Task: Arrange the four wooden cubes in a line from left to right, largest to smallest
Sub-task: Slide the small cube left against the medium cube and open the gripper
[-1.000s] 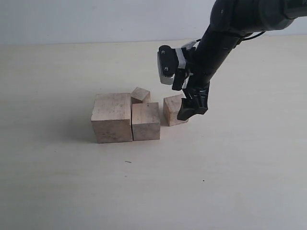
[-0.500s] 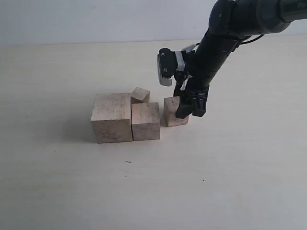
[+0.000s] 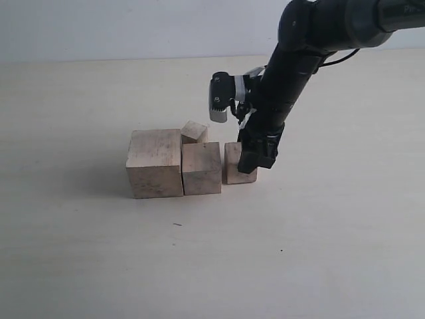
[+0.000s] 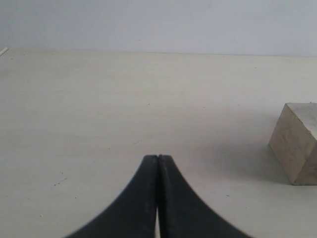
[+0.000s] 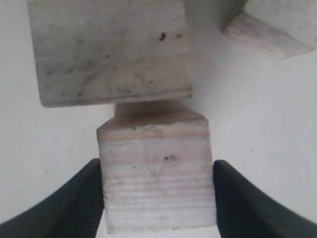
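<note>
Four cubes on the table [image 3: 345, 252], two grippers, and only one of them is busy.

Starting at the left, the left gripper [image 4: 157, 158] has its two fingers pressed together with nothing between them, well above bare tabletop. A single cube [image 4: 297, 144] stands ahead of it and off to one side, well clear of the tips. From that view I can't say which of the four it is.

Over to the row. Farthest from the right gripper [image 3: 255, 158] is the largest cube [image 3: 155, 163], flat on the table. Touching its side, one step closer to that gripper, is the second cube [image 3: 201, 167]. Behind the seam of those two, on the far side of the row, sits the smallest cube [image 3: 194, 131], turned at an angle and out of line.

Then the third cube [image 3: 232, 163], and this is the one in the grip. The right gripper comes down from above, and its two fingers [image 5: 74, 208] are clamped on opposite faces, one on each side. The wrist view shows it plainly, with wood filling the gap against both pads.

The third cube sits just beside the second cube, a hair apart from it. I can't tell whether it rests on the table or rides just above it.

That makes three cubes standing free and one held.
</note>
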